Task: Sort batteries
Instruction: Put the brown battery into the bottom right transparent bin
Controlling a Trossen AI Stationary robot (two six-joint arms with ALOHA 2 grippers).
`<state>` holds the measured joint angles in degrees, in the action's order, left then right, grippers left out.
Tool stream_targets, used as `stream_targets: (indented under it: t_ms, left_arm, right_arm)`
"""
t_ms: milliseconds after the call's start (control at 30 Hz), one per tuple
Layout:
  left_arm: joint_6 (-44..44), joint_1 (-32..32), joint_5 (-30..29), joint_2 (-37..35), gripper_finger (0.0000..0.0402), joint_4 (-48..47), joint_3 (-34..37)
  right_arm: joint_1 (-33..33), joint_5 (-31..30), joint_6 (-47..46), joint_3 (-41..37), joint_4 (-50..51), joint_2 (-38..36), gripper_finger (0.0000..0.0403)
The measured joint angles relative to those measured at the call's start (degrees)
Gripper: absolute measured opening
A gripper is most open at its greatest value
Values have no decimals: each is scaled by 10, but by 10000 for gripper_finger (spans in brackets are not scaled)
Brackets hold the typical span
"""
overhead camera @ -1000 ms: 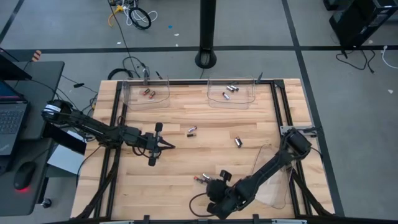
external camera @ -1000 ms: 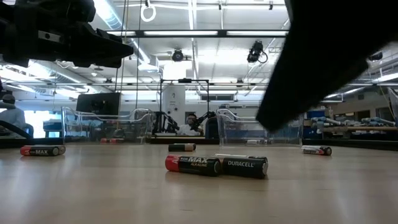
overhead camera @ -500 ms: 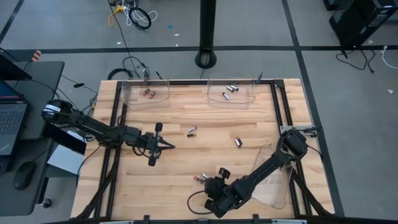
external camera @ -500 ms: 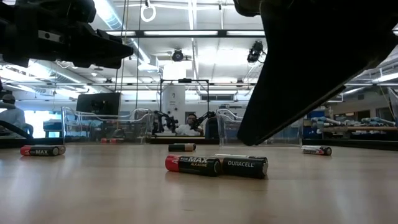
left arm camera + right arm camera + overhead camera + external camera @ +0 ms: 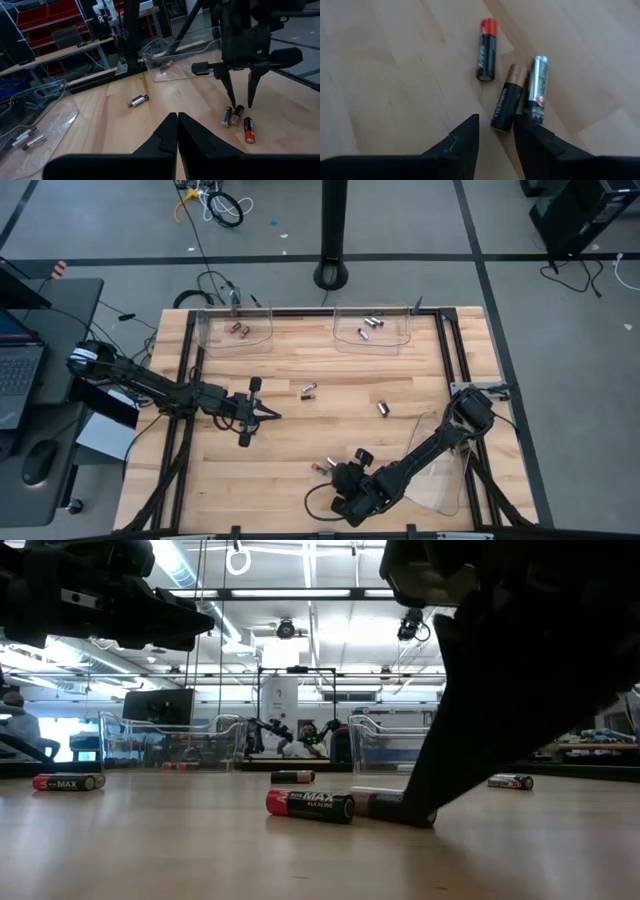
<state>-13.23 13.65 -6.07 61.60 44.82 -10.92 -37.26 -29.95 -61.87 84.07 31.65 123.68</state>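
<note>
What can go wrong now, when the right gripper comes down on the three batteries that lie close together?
1. The open right gripper straddles the copper-topped battery, but the silver battery touches it, so a finger may land on it or both may get pinched.
2. The closing fingers may roll the red-tipped battery nearby.

The shut left gripper waits mid-table, out of the way.

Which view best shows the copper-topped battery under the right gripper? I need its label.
Right wrist view: copper-topped battery fills the frame, lettering visible. Left wrist view shows it small; low view, partly hidden; high view, a speck.
</note>
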Motion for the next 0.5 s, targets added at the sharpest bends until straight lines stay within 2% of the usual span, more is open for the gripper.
stream_targets:
  t_ms: [500]
  left_arm:
    - [1,0,0,0,19,0,0]
  right_arm:
    - [15,0,-1,0,1,0,117]
